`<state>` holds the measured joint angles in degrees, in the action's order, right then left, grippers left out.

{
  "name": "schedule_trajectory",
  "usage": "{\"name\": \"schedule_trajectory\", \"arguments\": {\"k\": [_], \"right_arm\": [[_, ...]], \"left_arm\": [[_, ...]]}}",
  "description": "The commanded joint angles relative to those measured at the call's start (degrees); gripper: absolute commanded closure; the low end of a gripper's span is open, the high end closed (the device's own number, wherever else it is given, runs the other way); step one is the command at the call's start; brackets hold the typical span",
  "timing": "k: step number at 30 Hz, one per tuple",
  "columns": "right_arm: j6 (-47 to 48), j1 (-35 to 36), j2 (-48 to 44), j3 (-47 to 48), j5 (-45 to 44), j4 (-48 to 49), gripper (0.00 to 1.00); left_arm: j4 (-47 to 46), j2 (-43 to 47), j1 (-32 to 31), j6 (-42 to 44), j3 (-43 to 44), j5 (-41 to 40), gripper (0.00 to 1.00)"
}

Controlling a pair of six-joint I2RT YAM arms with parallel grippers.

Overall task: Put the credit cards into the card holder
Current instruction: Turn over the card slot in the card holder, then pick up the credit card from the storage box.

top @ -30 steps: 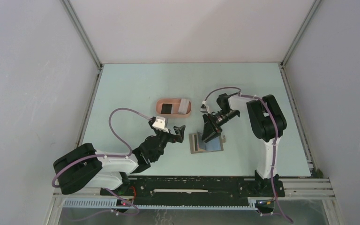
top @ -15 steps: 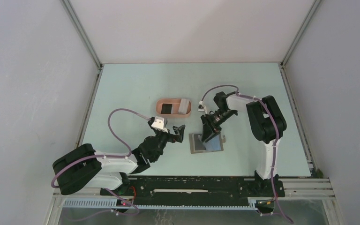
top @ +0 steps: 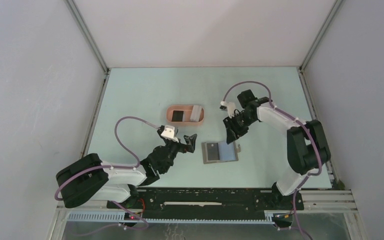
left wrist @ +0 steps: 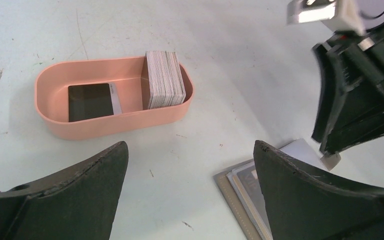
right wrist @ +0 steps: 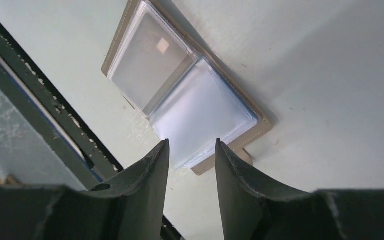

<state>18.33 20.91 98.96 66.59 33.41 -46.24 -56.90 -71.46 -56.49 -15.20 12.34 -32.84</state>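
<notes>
The salmon-pink card holder (top: 169, 114) (left wrist: 55, 125) holds a black credit card (left wrist: 90, 101) lying flat and a stack of whitish cards (left wrist: 165, 80) at its right end. The grey wallet (top: 220, 151) (right wrist: 257, 112) lies open, with a dark card (right wrist: 147, 60) and a pale blue card (right wrist: 202, 117) under clear sleeves. My right gripper (top: 229, 137) (right wrist: 192, 142) hangs just above the wallet's far right edge, its jaws a narrow gap apart with nothing between them. My left gripper (top: 186, 142) (left wrist: 190, 150) is wide open and empty, raised above the table to the left of the wallet.
The wallet's small strap tab (top: 239, 146) sticks out at its right edge. The black rail (top: 205, 197) with both arm bases runs along the near table edge. Grey walls (top: 40, 75) close in the left, back and right sides.
The right gripper has lifted back off the wallet toward the far right, its jaws narrowing and its elbow swinging right. The wallet now lies uncovered. The left arm has not moved.
</notes>
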Motion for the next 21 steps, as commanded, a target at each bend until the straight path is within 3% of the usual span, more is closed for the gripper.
{"name": "schedule_trajectory", "arguments": {"k": [1, 6, 8, 11, 15, 21], "right_arm": [[2.93, 2.11, -9.78, -1.91, -5.14, 5.61, 0.53], [5.64, 4.44, -13.92, -3.60, 0.05, 6.91, 0.58], [6.01, 4.93, -12.83, -3.46, 0.62, 6.59, 0.70], [6.04, 5.33, -9.70, -2.15, -1.27, 5.18, 0.98], [7.18, 5.31, -10.91, -0.92, -1.33, 3.66, 1.00], [9.22, 5.29, -22.01, -0.86, -5.07, 6.12, 0.98]], "left_arm": [[-2.90, 1.26, 0.15, -0.60, -1.62, -1.13, 0.00], [-3.03, 1.24, 0.20, -0.61, -1.70, -1.16, 0.00], [-3.21, 1.52, 0.47, -0.90, -1.88, -1.24, 0.00], [-2.11, 3.47, 4.15, -2.34, -2.10, 4.59, 0.00], [9.15, 8.67, 12.49, -8.08, 0.80, 14.65, 0.00], [28.48, 10.68, 22.29, -11.76, 12.77, 26.46, 0.00]]}}
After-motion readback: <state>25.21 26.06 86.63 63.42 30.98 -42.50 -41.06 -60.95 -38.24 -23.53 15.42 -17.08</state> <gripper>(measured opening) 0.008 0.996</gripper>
